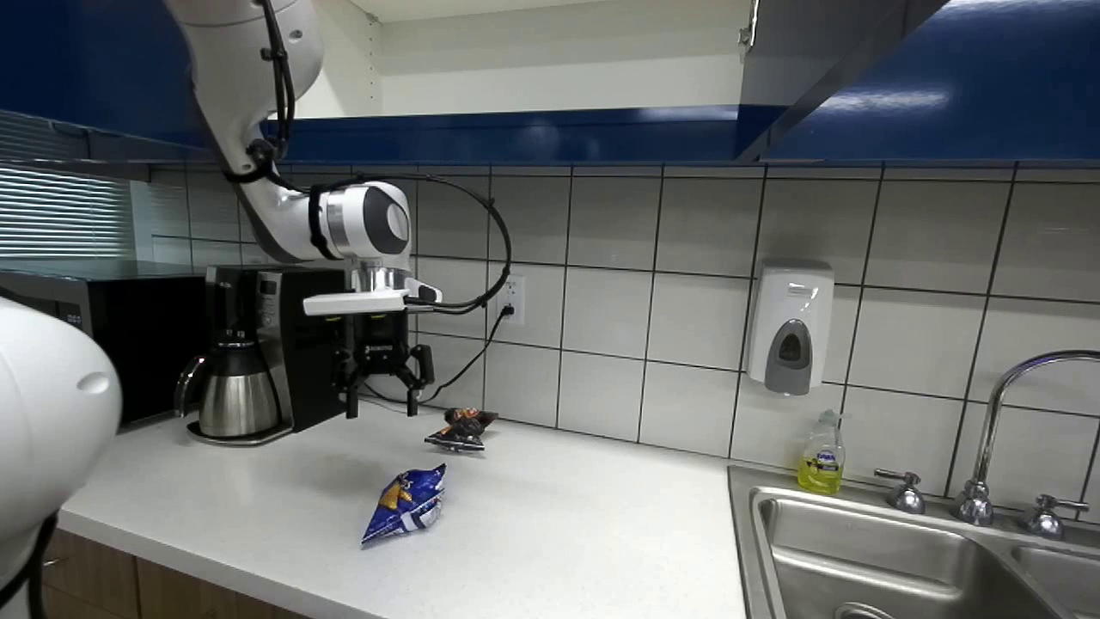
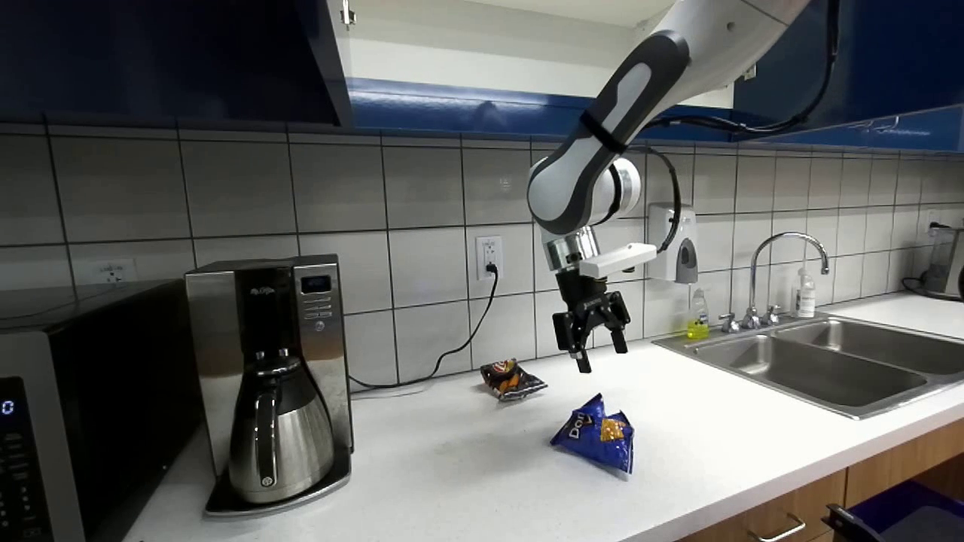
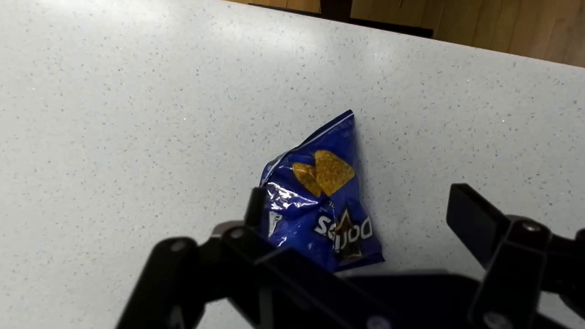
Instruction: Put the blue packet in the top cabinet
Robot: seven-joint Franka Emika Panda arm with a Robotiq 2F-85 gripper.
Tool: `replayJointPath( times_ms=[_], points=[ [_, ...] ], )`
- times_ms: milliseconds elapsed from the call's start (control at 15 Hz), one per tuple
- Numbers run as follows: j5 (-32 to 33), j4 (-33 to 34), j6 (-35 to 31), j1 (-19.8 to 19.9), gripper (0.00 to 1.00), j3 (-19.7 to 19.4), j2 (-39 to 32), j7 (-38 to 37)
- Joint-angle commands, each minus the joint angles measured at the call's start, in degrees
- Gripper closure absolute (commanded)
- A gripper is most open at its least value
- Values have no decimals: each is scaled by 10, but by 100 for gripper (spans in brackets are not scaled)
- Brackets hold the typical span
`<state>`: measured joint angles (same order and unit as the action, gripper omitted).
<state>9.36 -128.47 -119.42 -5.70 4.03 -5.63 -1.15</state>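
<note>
Crinkled Gloss, Brushed Steel, Wood Grain

On the blue packet (image 3: 320,201), shiny, crinkled foil-like film; much the same on the dark packet (image 2: 512,379). Along the top cabinet (image 1: 516,137), lacquer-like gloss outside, matt inside. Matt finish on the gripper (image 1: 382,411), smooth plastic-looking shell on the arm (image 1: 245,77). Smooth, speckled, stone-like finish across the counter (image 3: 137,114). Brushed steel for the carafe (image 2: 301,452) and sink (image 1: 746,533), mirror-bright chrome for the faucet (image 1: 974,505). Satiny sheen on the tiles (image 1: 700,318), wood grain on the drawer fronts (image 2: 813,497).
</note>
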Motion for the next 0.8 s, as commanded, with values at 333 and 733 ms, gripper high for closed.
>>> replayJointPath(
  times_ms=[333,733],
  points=[
    [14,20,-16,1,0,0,-73,21],
    [49,17,-86,-5,0,-3,-115,25]
  ],
)
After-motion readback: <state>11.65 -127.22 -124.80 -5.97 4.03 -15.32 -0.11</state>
